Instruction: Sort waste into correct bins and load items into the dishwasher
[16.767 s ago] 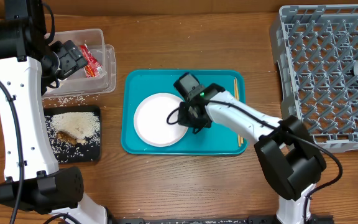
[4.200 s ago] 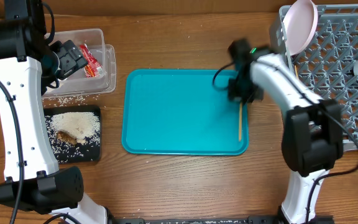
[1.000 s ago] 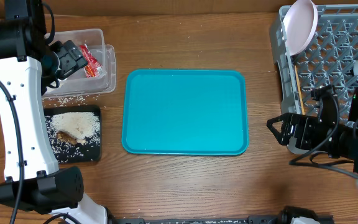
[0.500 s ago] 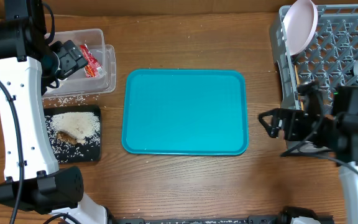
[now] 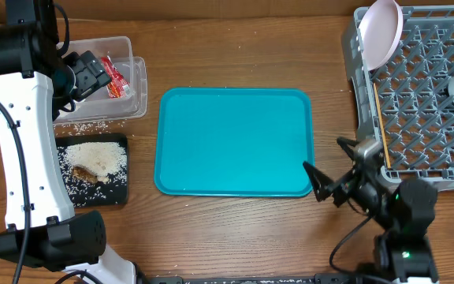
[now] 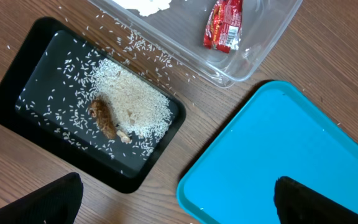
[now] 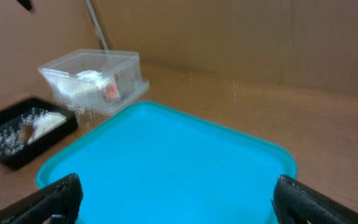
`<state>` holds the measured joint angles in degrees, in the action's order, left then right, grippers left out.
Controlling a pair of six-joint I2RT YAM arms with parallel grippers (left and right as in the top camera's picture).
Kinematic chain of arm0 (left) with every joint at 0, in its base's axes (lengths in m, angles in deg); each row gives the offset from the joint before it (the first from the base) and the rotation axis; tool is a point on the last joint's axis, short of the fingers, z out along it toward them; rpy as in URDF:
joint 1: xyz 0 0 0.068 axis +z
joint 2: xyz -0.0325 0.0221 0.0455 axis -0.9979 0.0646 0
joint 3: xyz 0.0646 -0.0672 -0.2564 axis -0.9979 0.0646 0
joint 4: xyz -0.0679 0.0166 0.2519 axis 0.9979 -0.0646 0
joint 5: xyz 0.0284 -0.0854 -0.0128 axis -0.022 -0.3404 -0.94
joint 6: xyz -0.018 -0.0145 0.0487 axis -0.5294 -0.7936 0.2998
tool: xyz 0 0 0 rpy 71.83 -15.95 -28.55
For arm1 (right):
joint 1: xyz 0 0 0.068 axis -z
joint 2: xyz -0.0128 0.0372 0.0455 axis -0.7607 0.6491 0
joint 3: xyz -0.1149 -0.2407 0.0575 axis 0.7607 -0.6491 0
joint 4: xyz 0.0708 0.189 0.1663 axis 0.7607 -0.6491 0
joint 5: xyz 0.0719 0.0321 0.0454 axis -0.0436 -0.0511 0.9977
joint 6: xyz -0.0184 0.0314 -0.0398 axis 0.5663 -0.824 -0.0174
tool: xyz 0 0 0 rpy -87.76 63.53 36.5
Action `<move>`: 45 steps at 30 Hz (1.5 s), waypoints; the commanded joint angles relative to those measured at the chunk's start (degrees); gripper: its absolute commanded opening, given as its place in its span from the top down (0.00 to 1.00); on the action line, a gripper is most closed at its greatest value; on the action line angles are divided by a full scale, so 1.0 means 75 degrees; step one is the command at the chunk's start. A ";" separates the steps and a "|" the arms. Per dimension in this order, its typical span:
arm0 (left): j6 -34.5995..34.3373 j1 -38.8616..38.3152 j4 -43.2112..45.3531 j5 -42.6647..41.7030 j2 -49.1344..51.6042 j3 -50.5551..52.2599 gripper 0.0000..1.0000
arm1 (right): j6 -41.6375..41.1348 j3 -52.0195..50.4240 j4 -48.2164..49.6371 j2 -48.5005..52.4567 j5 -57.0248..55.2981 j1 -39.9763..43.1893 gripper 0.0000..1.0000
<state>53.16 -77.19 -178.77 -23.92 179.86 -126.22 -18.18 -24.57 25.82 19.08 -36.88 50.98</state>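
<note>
Pulled my right gripper [image 5: 321,154] back over the worktop [image 5: 235,225], off the rack [image 5: 424,102]; it's wide open, empty, by corner of teal tray [image 5: 235,142]. Left gripper [image 5: 91,72] wide open too, empty, above tub [image 5: 138,99]. Next to it, black tray [image 5: 120,197]. Plate [image 5: 381,31] + chopsticks [image 5: 375,110] in rack; wrapper [image 5: 115,79] in tub; rice [image 5: 97,154], brown bit [image 5: 85,173] in black tray.

A brown wood-grain counter [image 5: 235,229] fills the overhead view under even light; behind it, the right wrist view shows a plain brown wall [image 7: 229,31].
</note>
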 commanded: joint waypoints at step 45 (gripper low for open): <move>-0.0070 -0.0017 -0.0012 0.0067 0.0064 -0.0058 0.00 | -0.0787 -0.2002 -0.0895 -0.4202 -0.4555 -0.0192 0.00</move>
<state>53.16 -77.19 -178.77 -23.92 179.86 -126.22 -23.86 -38.99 19.00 -11.78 -70.34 49.84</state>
